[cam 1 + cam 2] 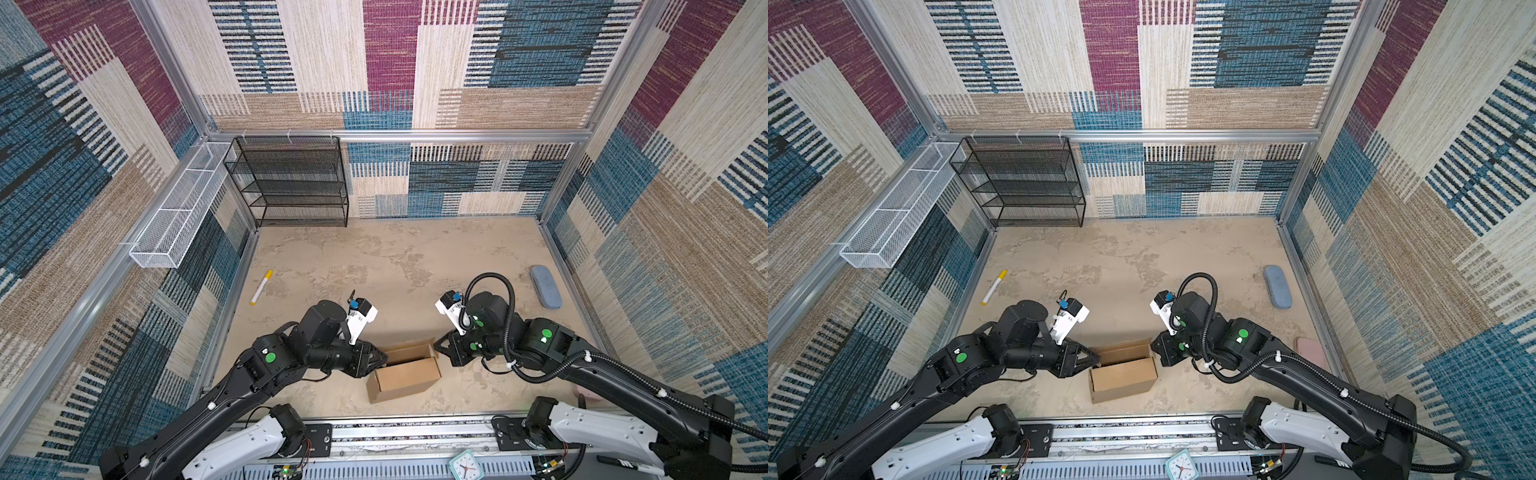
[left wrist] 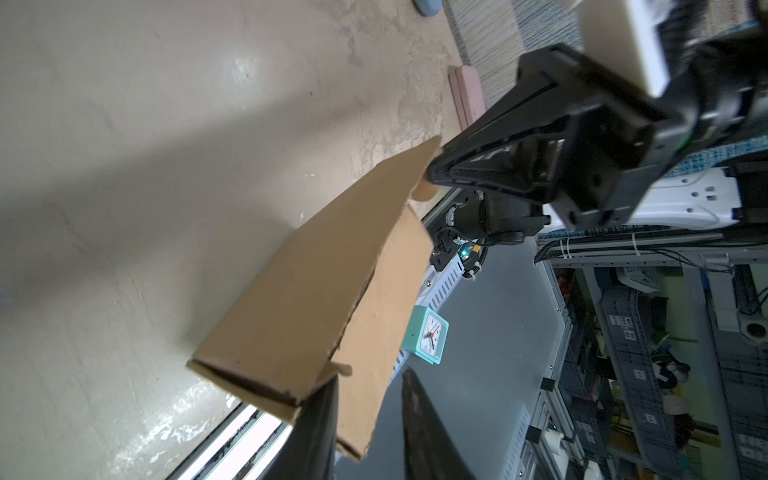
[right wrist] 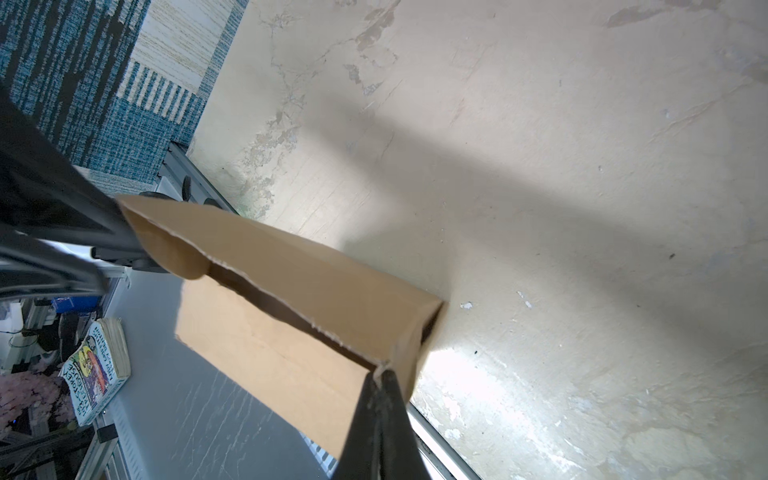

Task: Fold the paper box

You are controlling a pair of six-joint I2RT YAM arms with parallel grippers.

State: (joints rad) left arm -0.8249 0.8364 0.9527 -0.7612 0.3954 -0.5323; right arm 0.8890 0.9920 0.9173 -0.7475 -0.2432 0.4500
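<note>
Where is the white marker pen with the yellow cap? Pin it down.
In both top views the yellow-capped white marker pen lies on the beige tabletop's left side, beside the left wall, between the white mesh basket and the left arm.

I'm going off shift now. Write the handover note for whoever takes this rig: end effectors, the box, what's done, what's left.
Left end effector: open, with its jaws either side of the paper box at the box's left end. It is not clamping.
Right end effector: shut, with its tips at the box's far right upper corner. Whether they pinch cardboard is unclear.
Box: on the table near the front edge, between the two arms.
Done: the walls are up and the box shape is formed.
Left: the top is open, so fold in the loose flaps and close it.
</note>
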